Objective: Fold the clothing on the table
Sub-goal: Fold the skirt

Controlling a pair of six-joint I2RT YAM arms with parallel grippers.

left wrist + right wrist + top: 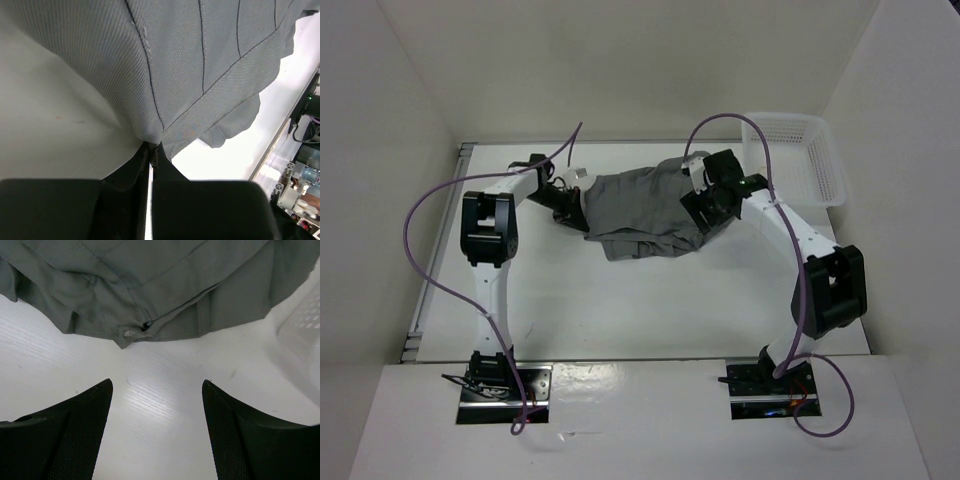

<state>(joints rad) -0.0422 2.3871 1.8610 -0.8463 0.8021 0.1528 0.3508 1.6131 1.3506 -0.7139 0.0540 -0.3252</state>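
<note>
The clothing [640, 210] lay rumpled at the far middle of the desk [650, 310], its left edge pinched in the closed left gripper [154, 152], the right gripper [157, 384] open near its buttoned edge, so folding looked barely started, every fold yet to make.

I work in a robotics lab cell: plain white panel walls [620, 60] box in my flat white table [620, 310], with bare aluminium frame rails [286, 194] at the left wrist view's lower right.
</note>
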